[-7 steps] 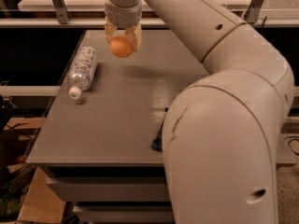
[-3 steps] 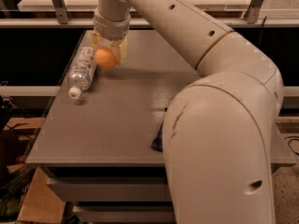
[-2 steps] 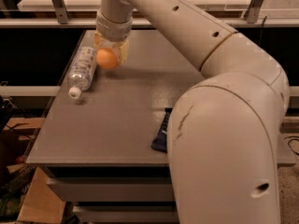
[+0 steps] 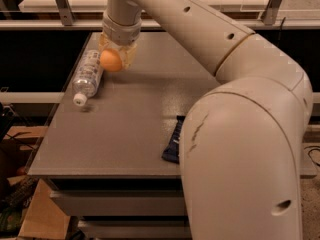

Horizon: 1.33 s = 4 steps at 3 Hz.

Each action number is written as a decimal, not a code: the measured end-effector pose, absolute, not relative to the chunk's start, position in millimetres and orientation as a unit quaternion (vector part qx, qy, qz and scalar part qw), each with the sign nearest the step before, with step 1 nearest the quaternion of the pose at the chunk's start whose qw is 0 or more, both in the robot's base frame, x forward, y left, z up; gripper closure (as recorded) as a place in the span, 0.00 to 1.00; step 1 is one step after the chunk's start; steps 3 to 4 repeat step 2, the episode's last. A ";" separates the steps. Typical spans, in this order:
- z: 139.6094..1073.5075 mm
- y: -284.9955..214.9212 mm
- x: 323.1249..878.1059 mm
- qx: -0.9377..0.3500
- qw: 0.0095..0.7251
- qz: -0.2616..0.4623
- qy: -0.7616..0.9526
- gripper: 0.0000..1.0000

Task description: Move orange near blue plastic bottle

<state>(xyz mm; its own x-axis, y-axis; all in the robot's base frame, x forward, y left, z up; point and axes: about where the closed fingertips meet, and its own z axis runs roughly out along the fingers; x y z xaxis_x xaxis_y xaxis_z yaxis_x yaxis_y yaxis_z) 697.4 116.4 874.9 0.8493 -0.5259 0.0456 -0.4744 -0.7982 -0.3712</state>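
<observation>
The orange (image 4: 111, 60) is a small round fruit between the open translucent fingers of my gripper (image 4: 114, 60), at the far left of the grey table. The blue plastic bottle (image 4: 88, 77) lies on its side just left of the orange, with its white cap (image 4: 79, 100) pointing toward the front edge. The orange sits right beside the bottle's upper part, very close to it or touching. I cannot tell if the orange rests on the table.
A dark blue snack-bar wrapper (image 4: 173, 139) lies near the table's front edge (image 4: 100, 170), partly hidden by my arm (image 4: 240, 134), which fills the right side. A rail and a white surface run behind the table.
The gripper carried the orange left and down from mid-table to beside the bottle. In the last second it has barely moved. More of the blue wrapper shows.
</observation>
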 end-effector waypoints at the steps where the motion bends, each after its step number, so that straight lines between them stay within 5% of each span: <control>1: 873.9 114.6 696.7 -0.943 0.172 -0.074 0.277 0.00; 4: 875.4 114.6 697.1 -0.942 0.174 -0.074 0.276 0.00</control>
